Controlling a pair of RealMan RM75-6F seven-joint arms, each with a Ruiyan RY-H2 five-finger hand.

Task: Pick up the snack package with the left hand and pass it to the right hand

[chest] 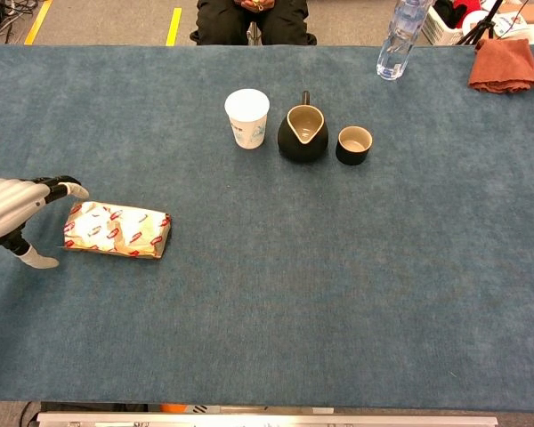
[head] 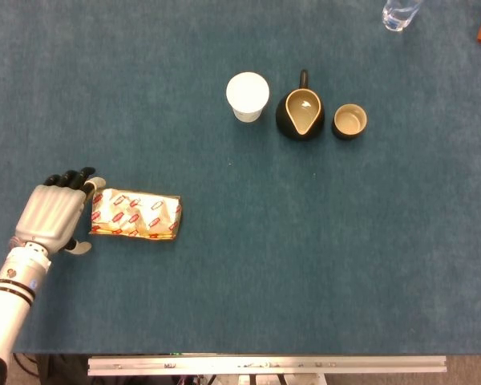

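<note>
The snack package, yellowish with red marks, lies flat on the blue table at the left. My left hand is just left of its end, fingers apart, fingertips near the package's upper left corner and thumb spread below. It holds nothing. My right hand shows in neither view.
A white cup, a black pitcher and a small black cup stand in a row at the back middle. A water bottle and an orange-red cloth are at the far right. The table's front edge runs along the bottom.
</note>
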